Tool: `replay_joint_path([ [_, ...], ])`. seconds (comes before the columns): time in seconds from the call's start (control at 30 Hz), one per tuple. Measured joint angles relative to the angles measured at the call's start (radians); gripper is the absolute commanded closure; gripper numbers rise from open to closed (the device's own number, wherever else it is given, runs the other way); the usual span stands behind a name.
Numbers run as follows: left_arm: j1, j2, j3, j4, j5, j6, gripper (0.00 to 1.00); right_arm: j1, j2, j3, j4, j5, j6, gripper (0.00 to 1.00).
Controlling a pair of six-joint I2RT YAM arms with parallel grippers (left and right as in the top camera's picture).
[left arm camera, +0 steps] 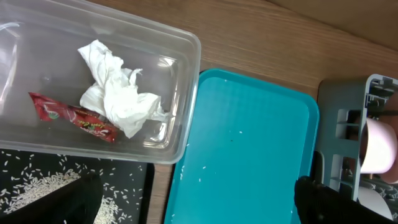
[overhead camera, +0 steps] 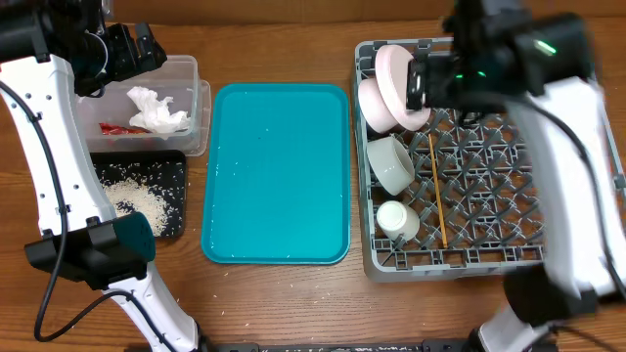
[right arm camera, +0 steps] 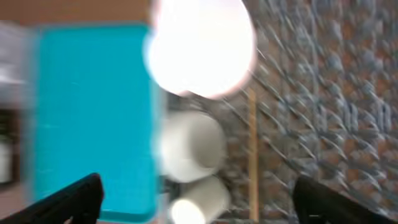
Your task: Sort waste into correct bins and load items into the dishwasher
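Dish rack [overhead camera: 489, 196], at three o'clock, is carrying the plate [overhead camera: 389, 66] propped on edge, presumably for draining, while I am holding left gripper [left arm camera: 199, 194] and right gripper [right arm camera: 199, 196] wide and empty.

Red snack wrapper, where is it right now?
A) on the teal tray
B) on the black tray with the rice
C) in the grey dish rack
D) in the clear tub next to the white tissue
D: the left wrist view shows the red snack wrapper lying inside the clear tub, right beside the crumpled tissue.
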State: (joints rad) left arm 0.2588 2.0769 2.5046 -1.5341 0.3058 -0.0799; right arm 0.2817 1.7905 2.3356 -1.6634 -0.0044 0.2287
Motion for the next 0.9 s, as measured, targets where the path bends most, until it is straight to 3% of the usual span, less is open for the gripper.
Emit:
replay_joint_path([
  [0.17, 0.000, 0.000, 0.000, 0.000, 0.000, 0.000, 0.00, 0.008, -0.210, 0.058, 0.017, -0.163, 0.006, 0.00],
  [0.4, 0.000, 0.000, 0.000, 0.000, 0.000, 0.000, 0.00, -0.010, -0.198, 0.052, -0.017, -0.169, 0.002, 0.00],
  [0.7, 0.000, 0.000, 0.000, 0.000, 0.000, 0.000, 0.00, -0.084, -0.198, 0.039, 0.222, -0.163, -0.138, 0.00],
  [0.77, 0.000, 0.000, 0.000, 0.000, 0.000, 0.000, 0.00, -0.106, -0.214, -0.021, 0.307, -0.163, -0.155, 0.00],
  [0.9, 0.000, 0.000, 0.000, 0.000, 0.000, 0.000, 0.00, -0.125, -0.337, -0.315, 0.567, -0.158, -0.182, 0.00],
])
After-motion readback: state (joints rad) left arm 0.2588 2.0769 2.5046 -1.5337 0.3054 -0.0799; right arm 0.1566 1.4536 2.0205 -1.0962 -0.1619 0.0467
